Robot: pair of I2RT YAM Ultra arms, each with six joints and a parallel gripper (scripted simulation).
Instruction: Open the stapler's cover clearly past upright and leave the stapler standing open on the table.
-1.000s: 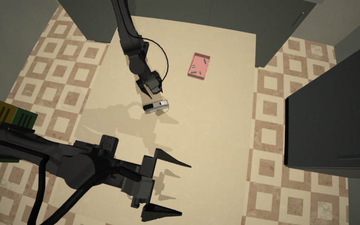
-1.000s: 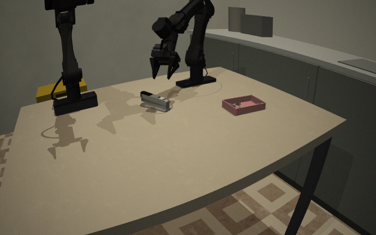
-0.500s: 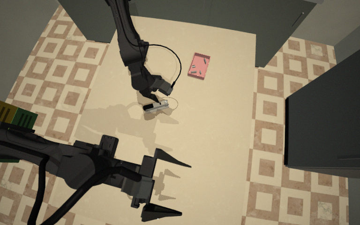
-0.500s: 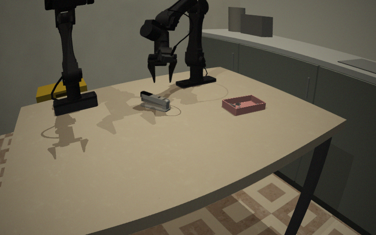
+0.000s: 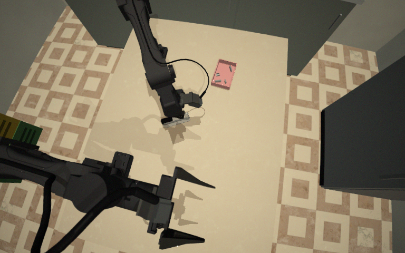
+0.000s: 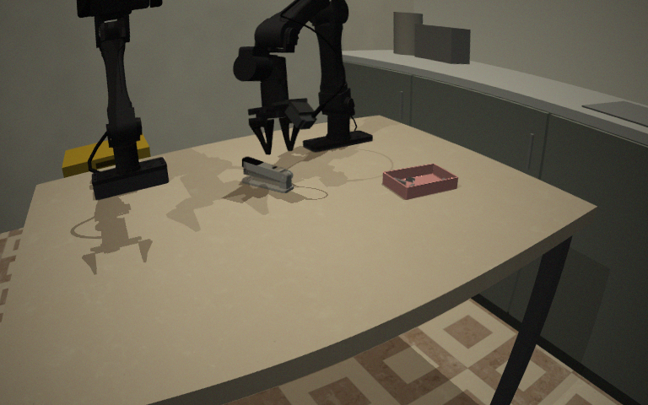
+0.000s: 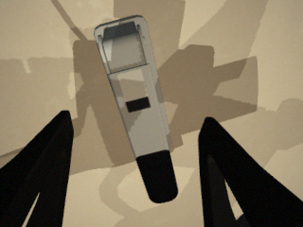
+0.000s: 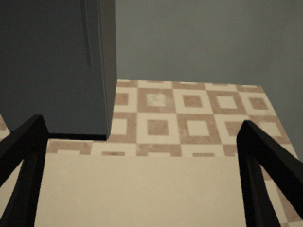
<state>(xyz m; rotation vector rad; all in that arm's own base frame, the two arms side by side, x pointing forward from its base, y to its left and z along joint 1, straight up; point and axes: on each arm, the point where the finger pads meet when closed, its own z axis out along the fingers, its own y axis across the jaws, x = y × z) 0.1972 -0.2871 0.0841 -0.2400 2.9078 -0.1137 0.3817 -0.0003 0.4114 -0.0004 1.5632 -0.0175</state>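
Note:
The stapler (image 5: 176,120) lies flat and closed on the table, with a grey body and a black end. It also shows in the exterior view (image 6: 267,174) and in the left wrist view (image 7: 139,110). My left gripper (image 6: 276,138) hangs a little above it, pointing down. Its fingers stand apart on either side of the stapler's black end and do not touch it. My right gripper (image 5: 209,213) is wide open and empty, high above the near part of the table. The right wrist view shows its fingers, the table edge and the floor.
A pink tray (image 5: 224,74) with several small grey pieces sits on the table beyond the stapler, also seen in the exterior view (image 6: 419,180). A yellow box (image 6: 105,154) lies behind the right arm's base (image 6: 128,176). Dark cabinets stand around the table.

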